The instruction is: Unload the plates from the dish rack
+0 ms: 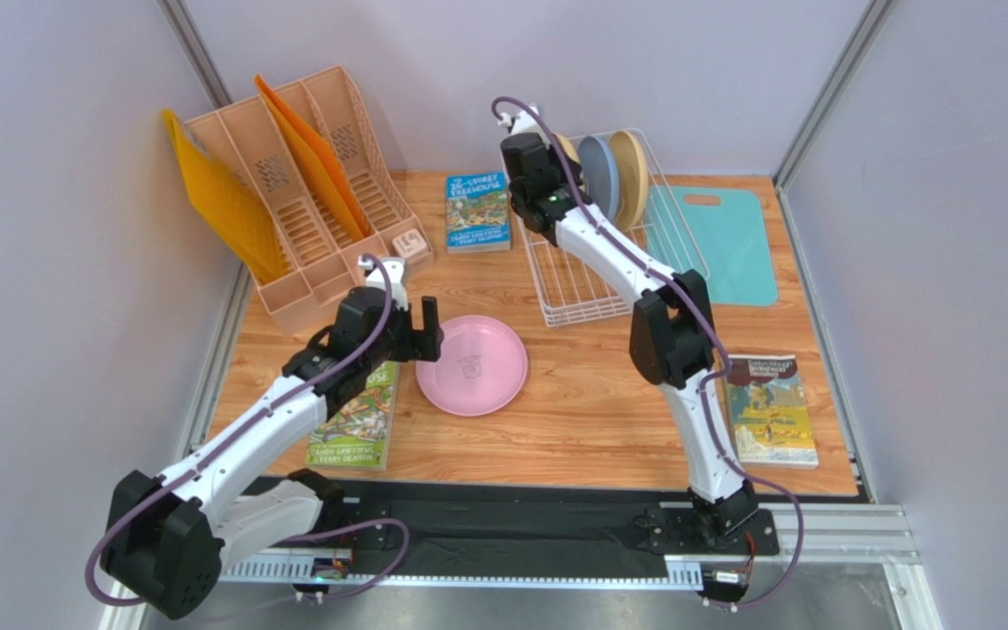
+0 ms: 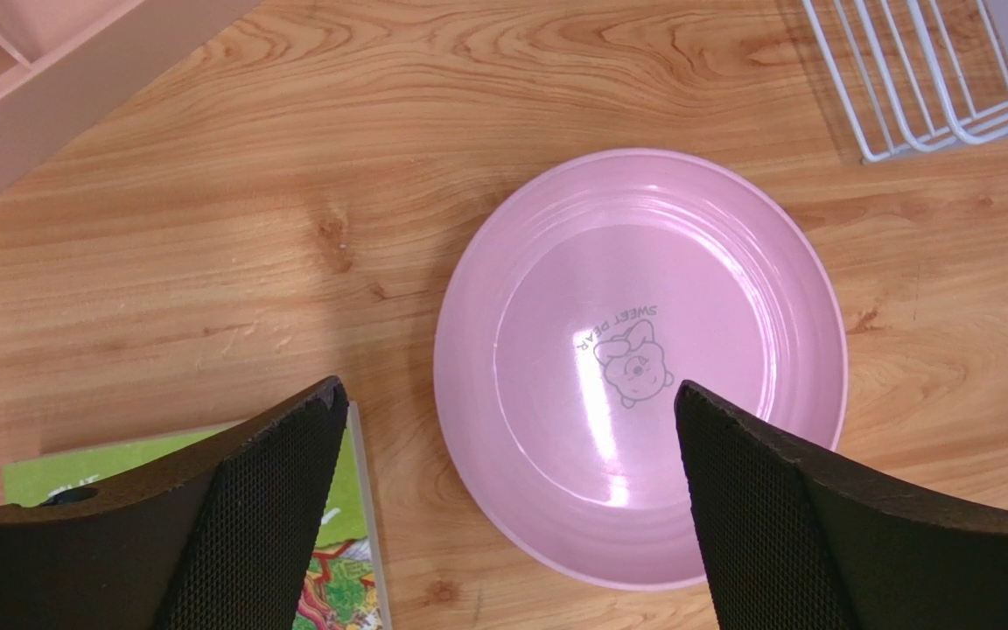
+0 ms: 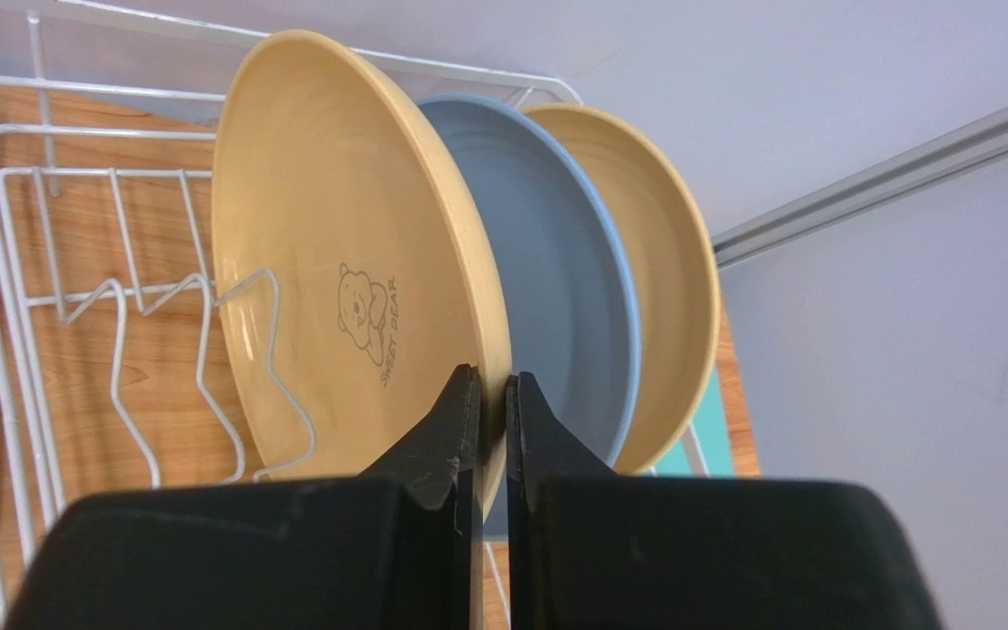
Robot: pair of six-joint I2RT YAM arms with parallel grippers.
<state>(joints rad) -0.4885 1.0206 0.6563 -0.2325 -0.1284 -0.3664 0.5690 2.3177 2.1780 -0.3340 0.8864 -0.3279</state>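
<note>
The pink plate [image 1: 471, 365] lies flat on the table; it fills the middle of the left wrist view [image 2: 641, 355]. My left gripper [image 1: 420, 332] is open and empty just above its left rim, one finger [image 2: 260, 512] off the plate, the other over it. The white wire dish rack [image 1: 601, 263] stands at the back and holds three upright plates: a tan-yellow plate [image 3: 339, 263], the blue plate [image 3: 562, 276], and a second tan-yellow plate [image 3: 667, 276]. My right gripper [image 3: 494, 407] is shut on the rim of the left tan-yellow plate, which stands in the rack's prongs [image 3: 260, 341].
A peach file organiser [image 1: 299, 197] with orange folders stands back left. Books lie by the rack [image 1: 478, 210], under my left arm [image 1: 358, 420] and front right [image 1: 772, 407]. A teal cutting board [image 1: 730, 243] lies right of the rack. Grey walls enclose the table.
</note>
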